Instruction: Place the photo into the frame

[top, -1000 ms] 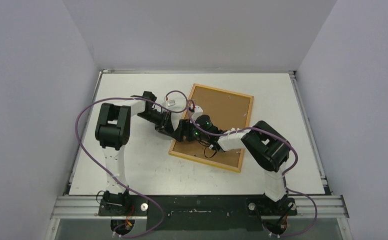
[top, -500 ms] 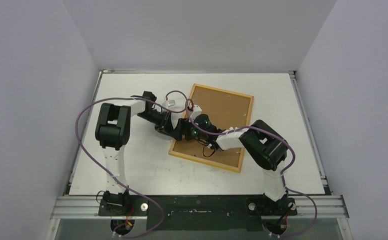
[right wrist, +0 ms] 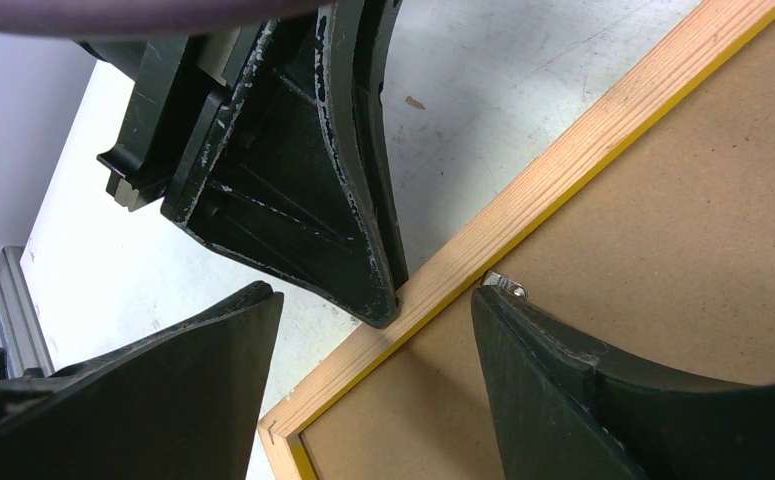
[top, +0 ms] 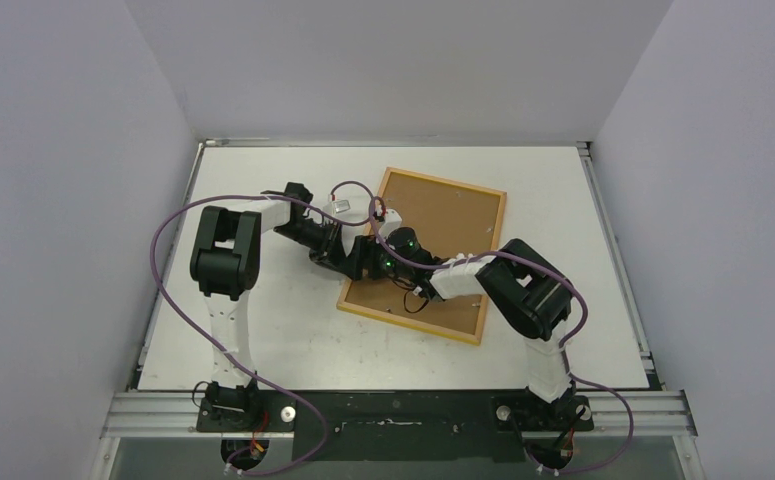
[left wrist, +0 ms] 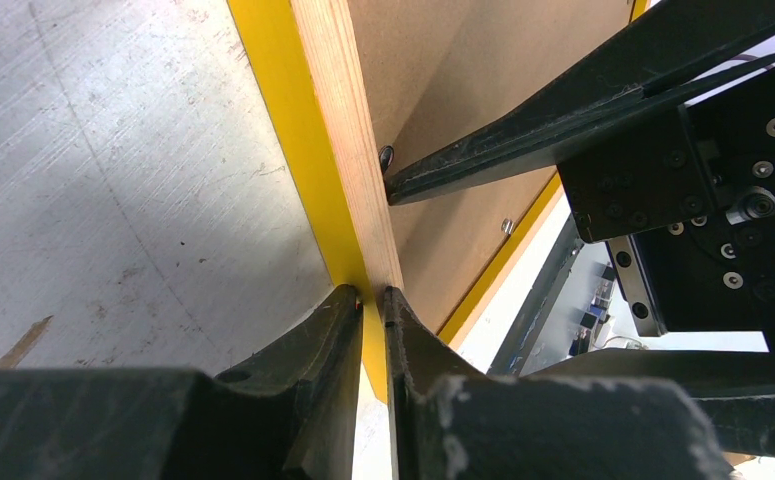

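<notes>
1. Left gripper [left wrist: 371, 300] is clamped tight on the frame [left wrist: 338, 120], with a finger on each side of its left rail.
2. Right gripper [right wrist: 375, 297] is spread wide across that same rail. One finger is over the brown backing [right wrist: 663, 200], right by a metal tab [right wrist: 503, 285], and the other is out over the table [right wrist: 513, 60].
3. The frame lies back-up and askew, right of the table's centre, with the backing inside it.
</notes>
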Robot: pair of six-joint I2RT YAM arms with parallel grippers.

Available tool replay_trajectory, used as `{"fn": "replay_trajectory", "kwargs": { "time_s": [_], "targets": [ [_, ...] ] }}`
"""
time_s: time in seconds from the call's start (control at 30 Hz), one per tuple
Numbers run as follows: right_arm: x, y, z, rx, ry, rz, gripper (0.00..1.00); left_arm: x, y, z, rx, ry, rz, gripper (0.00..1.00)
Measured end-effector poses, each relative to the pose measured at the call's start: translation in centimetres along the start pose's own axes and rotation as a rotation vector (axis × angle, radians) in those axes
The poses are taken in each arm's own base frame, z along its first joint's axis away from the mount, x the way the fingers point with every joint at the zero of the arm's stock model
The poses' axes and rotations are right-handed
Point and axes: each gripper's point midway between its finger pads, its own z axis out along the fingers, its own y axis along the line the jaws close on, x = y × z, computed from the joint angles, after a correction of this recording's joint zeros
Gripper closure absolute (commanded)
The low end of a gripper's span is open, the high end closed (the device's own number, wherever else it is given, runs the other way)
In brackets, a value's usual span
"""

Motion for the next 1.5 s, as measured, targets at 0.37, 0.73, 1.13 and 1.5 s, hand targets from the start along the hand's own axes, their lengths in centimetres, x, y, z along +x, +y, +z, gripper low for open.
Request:
{"fn": "replay_trajectory", "kwargs": {
  "time_s": [0.37,0.73,1.13,1.5],
  "targets": [
    [-0.2,0.1,0.4,-0.007,-0.004,0.005,0.28,0.0,0.0,0.0,0.001,0.000,0.000,0.88],
    [-0.5,0.1,-0.3,0.002,-0.001,0.004,0.19,0.1,-0.1,0.1,0.006,0.001,-0.001,0.88],
    [-9.4,-1.5,-11.5,0.070,-0.215,0.029,0.08,1.7,-1.2,1.3,0.084,0.024,-0.019,0.84],
    [-10.1,-7.5,-12.9,0.222,-0.234,0.106,0.15,4.3,-5.0,3.3,0.209,0.077,0.046,0.64]
  ]
}}
